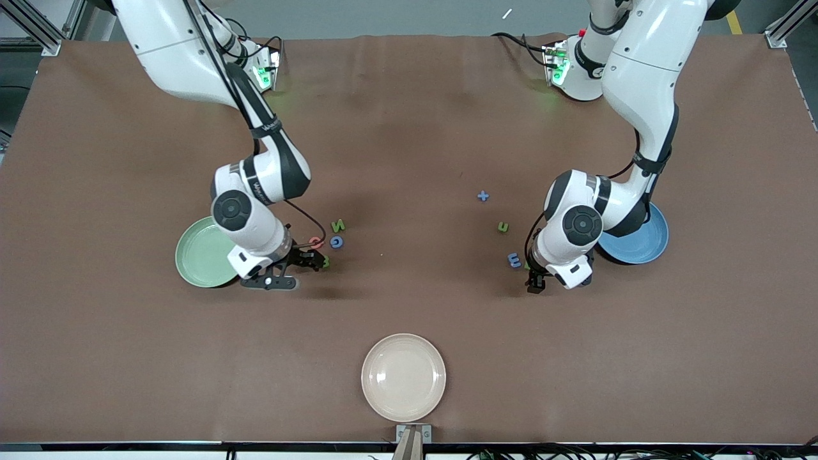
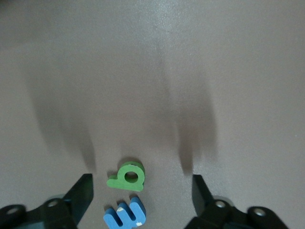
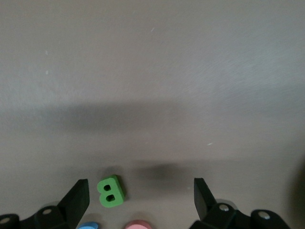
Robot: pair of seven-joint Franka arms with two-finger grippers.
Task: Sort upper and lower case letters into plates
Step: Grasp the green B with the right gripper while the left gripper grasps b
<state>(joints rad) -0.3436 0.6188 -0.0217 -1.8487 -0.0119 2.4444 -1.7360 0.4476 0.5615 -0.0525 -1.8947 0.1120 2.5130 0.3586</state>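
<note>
Table (image 1: 409, 128) covered in brown cloth, faint creases showing. Grey floor (image 1: 396, 16) along top edge, yellow line (image 1: 734, 22) at corner, small white scrap (image 1: 507, 13) lying on it. Aluminium frame struts (image 1: 35, 25) at both upper corners. Soft overhead light, blurred shadows on cloth. Cables (image 1: 524, 455) along lower edge.

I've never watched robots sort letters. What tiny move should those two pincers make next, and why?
Probably both should close. The left pincer is low on the brown table with its fingers open either side of a small green lowercase letter b; the right pincer likewise brackets a small green capital letter B, nearer one finger. Neither piece is gripped yet.
</note>
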